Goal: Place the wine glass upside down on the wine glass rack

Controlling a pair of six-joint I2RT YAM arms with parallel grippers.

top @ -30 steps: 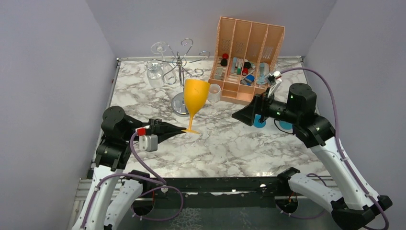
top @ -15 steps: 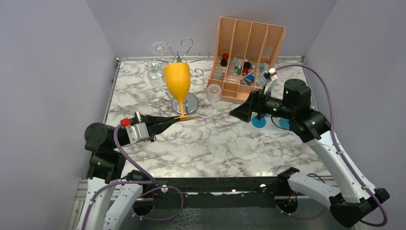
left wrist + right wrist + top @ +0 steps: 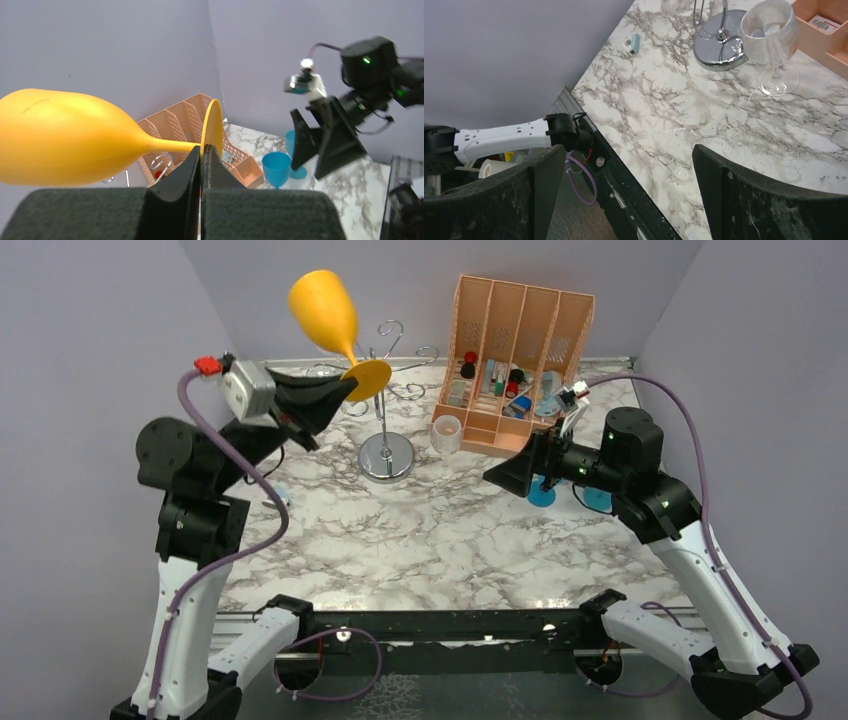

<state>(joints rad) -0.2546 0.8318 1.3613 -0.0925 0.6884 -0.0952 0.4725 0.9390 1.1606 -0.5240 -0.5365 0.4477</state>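
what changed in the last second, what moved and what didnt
The left gripper, shut on the yellow wine glass by its foot, swung it up and back toward the wine glass rack, tilting it over. The right gripper stayed open, roughly in place; orange organiser unmoved.

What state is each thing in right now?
rack: upright on table.
yellow glass: in the air, tilted about sideways, not on rack.
left gripper: shut on yellow glass's foot.
right gripper: open, empty.
clear glass: upright on table, empty.
blue glass: upright.
organiser: upright, small items inside.
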